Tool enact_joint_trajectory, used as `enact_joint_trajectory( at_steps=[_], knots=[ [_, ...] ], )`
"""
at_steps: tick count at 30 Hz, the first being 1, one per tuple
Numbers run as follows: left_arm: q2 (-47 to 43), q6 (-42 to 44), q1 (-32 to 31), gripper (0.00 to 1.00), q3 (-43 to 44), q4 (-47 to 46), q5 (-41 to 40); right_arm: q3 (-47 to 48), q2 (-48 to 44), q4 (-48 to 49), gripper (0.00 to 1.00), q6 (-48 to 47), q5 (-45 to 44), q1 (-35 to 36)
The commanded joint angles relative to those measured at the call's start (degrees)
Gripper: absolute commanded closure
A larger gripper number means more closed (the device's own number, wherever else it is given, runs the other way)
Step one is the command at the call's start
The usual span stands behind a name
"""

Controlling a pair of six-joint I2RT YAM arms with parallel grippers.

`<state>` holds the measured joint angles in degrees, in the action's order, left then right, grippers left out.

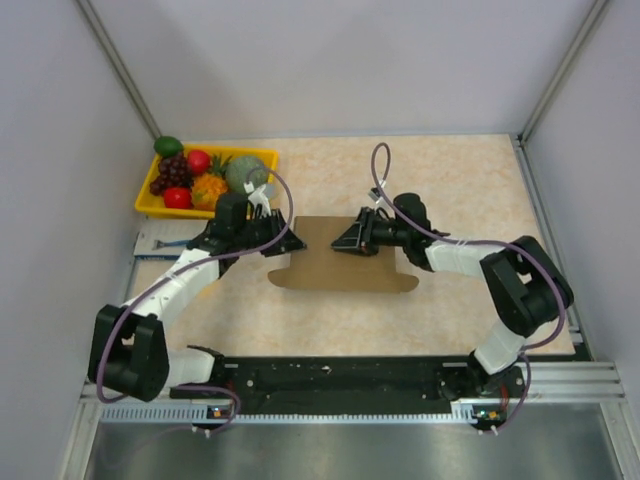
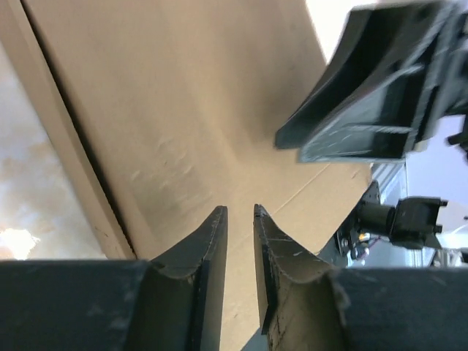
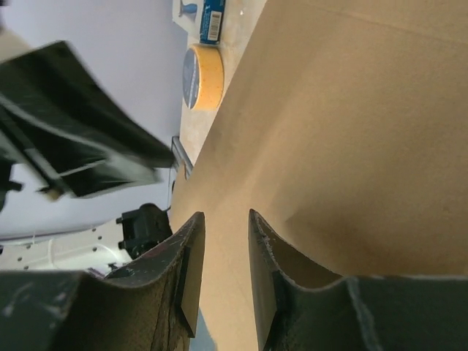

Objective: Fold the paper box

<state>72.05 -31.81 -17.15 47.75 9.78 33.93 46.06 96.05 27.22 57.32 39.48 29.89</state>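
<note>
Top view: paper box [image 1: 345, 272] stands mostly folded up on the beige surface [image 1: 455, 180], about mid-way between the two arms. It is plain brown cardboard with rounded tabs along its near edge. Its left end is near the yellow tray [image 1: 148, 206], which sits at the far left, well clear of it, and is full of fruit [image 1: 195, 175].

Left gripper [image 1: 293, 243] is at the box's left edge, pointing right. Right gripper [image 1: 340, 243] is over the middle of the box, pointing left. The two tips face each other, close but apart.

Left wrist view: fingers [image 2: 210, 252] are drawn nearly together with only a thin slit between them. Cardboard fills the view beyond them and shows through the slit. A soft curved shadow runs across the cardboard. Cannot tell whether the tips nip the cardboard or only rest against it. The other gripper shows as a blurred dark shape at the upper right.

Right wrist view: fingers [image 3: 189, 267] are likewise almost closed, with a narrow gap and brown cardboard behind it. Again cannot tell whether anything is clamped. Beyond the box edge are a yellow roll [image 3: 202, 77] and, past it, a small blue-and-white packet [image 3: 213, 18], both on the surface.
</note>
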Motion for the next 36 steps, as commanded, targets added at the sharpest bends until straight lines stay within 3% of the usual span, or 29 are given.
enact_joint_trajectory(
  at_steps=[1, 6, 12, 14, 18, 20, 24, 27, 28, 31, 34, 36],
  knots=[
    [2.38, -0.27, -0.26, 0.76, -4.49, -9.25, 6.41, 1.59, -6.03, -4.63, 0.69, -4.59, 2.35, -1.67],
    [5.99, 2.0, -0.26, 0.83, -10.48, -12.07, 2.65, -9.83, -9.56, 6.68, 0.74, 0.33, 9.54, -6.85],
    [11.26, 4.04, -0.25, 0.83, -11.98, -13.21, 1.74, -18.99, -8.95, 10.83, 0.76, -2.83, 11.13, -9.23],
    [9.17, 3.34, -0.52, 0.8, -11.54, -13.82, 3.16, -17.86, -9.56, 9.96, 0.77, -3.96, 12.02, -9.76],
    [2.32, 2.81, -1.05, 0.66, -8.12, -10.4, 3.68, -13.03, -16.04, -4.93, 0.77, -10.37, 9.57, -10.38],
    [0.29, 2.37, -1.05, 0.59, -6.79, -10.66, 4.38, -11.87, -17.73, -5.61, 0.77, -11.0, 9.12, -11.86],
    [4.58, 1.06, -1.57, 0.62, -7.49, -14.69, 6.67, -17.14, -15.38, 5.89, 0.76, -6.88, 12.88, -15.47],
    [11.59, -0.18, -1.84, 0.65, -11.44, -21.46, 6.59, -21.97, -8.53, 17.56, 0.77, -5.03, 14.56, -15.65],
    [13.01, 0.26, -1.84, 0.65, -12.23, -21.91, 6.24, -24.24, -4.77, 23.87, 0.77, -3.72, 14.66, -15.83],
    [16.1, 2.45, -1.84, 0.66, -11.98, -20.51, 4.74, -25.85, 0.53, 29.98, 0.78, -2.22, 15.44, -17.49],
    [11.2, 4.21, -2.45, 0.57, -10.05, -15.6, 2.73, -26.72, 2.13, 39.02, 0.82, 4.78, 17.9, -19.07],
    [6.46, 6.49, -2.8, 0.5, -8.29, -10.25, 0.44, -26.2, -3.13, 35.13, 0.82, 4.56, 17.91, -19.25]
  ],
)
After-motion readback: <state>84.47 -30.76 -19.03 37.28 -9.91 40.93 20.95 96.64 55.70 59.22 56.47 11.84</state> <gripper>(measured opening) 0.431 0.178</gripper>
